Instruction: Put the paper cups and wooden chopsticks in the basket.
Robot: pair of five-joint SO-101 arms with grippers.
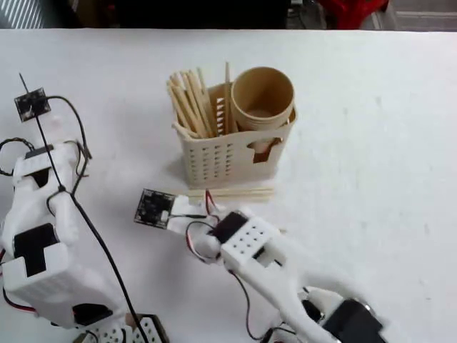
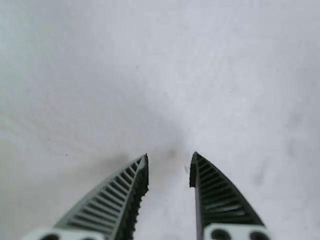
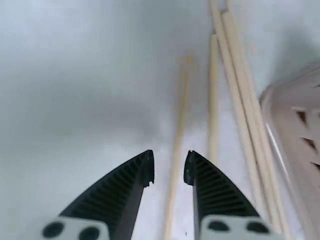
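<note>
In front of the basket (image 1: 221,163), loose chopsticks (image 1: 232,191) lie flat along its wall, right fingers (image 3: 212,192) near them parted, empty.

We find brown paper cups (image 1: 263,96) right, wooden chopsticks (image 1: 191,103) left, in the cream plastic basket (image 1: 228,161). Loose chopsticks (image 1: 232,191) lie before it.

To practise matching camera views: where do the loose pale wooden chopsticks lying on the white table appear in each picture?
High view: the loose pale wooden chopsticks lie flat beside the cream slotted plastic basket, on its arm-facing side.
Left wrist view: not in it.
Right wrist view: the chopsticks run on past the right gripper.
Shared landmark: the basket, in the high and right wrist views.
</note>
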